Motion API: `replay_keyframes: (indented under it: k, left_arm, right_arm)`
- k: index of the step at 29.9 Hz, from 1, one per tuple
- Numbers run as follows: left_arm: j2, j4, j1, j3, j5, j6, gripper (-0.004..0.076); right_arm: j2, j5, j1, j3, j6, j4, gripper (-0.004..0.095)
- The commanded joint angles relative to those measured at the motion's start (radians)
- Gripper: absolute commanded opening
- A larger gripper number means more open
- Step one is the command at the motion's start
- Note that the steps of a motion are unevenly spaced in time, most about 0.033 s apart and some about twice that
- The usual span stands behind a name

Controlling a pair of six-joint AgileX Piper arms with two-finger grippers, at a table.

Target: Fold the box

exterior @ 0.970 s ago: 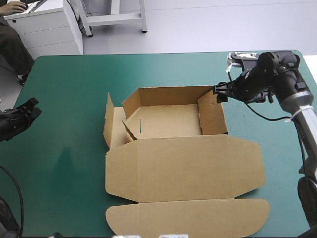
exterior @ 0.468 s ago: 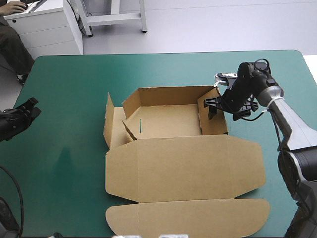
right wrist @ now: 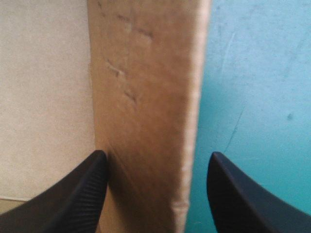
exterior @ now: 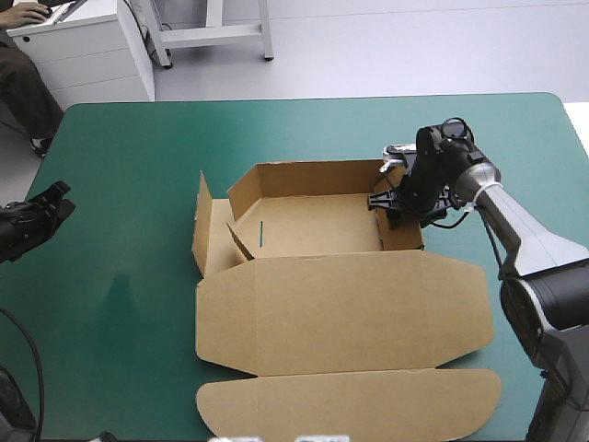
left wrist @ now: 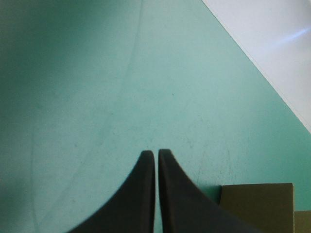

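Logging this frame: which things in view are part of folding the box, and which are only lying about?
In the job:
- the box, back and side walls raised, lid flat
- right gripper, open, astride the box's right wall

Lying about:
- left gripper, shut, over bare teal-green cover at the table's left edge
- edge of brown board beside it

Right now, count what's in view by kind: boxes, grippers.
Box: 1, brown, walls partly raised, lid flat.
Grippers: 2, left gripper fingers shut, right gripper fingers open astride a side wall.
Total: 3.
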Motion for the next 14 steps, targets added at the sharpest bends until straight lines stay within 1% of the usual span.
replay_keyframes:
  k: [1, 2, 3, 4, 5, 7, 9, 12, 14]
  left_arm:
    - [-0.039, -0.046, -0.005, -0.023, -0.004, -0.002, 0.0005]
    - [-0.039, -0.046, -0.005, -0.023, -0.004, -0.002, 0.0005]
    - [-0.039, -0.046, -0.005, -0.023, -0.004, -0.002, 0.0005]
    - [-0.039, -0.046, -0.005, -0.023, -0.004, -0.002, 0.0005]
    - [-0.039, -0.046, -0.005, -0.023, -0.004, -0.002, 0.0005]
    - [-0.039, -0.046, -0.005, -0.023, 0.008, -0.002, 0.0005]
    - [-0.039, -0.046, -0.005, -0.023, 0.015, -0.002, 0.0005]
    - [-0.039, -0.046, -0.005, -0.023, 0.026, 0.005, 0.0005]
    - [-0.039, -0.038, -0.005, -0.023, 0.033, 0.023, 0.0005]
  right_arm:
    - [-0.051, -0.008, 0.001, -0.024, 0.001, -0.007, 0.0393]
    - [-0.051, -0.008, 0.001, -0.024, 0.001, -0.007, 0.0284]
    - [-0.051, -0.008, 0.001, -0.024, 0.001, -0.007, 0.0195]
    - [-0.051, -0.008, 0.001, -0.024, 0.001, -0.007, 0.0074]
    - [-0.051, -0.01, 0.001, -0.024, 0.002, -0.007, -0.0023]
    - [-0.051, -0.008, 0.001, -0.024, 0.003, -0.007, 0.0005]
    - [-0.051, 0.001, 0.001, -0.034, 0.003, -0.009, 0.0]
    - [-0.061, 0.049, 0.001, -0.081, -0.017, -0.01, 0.0]
    - [-0.085, 0.053, 0.001, -0.116, -0.027, -0.01, 0.0]
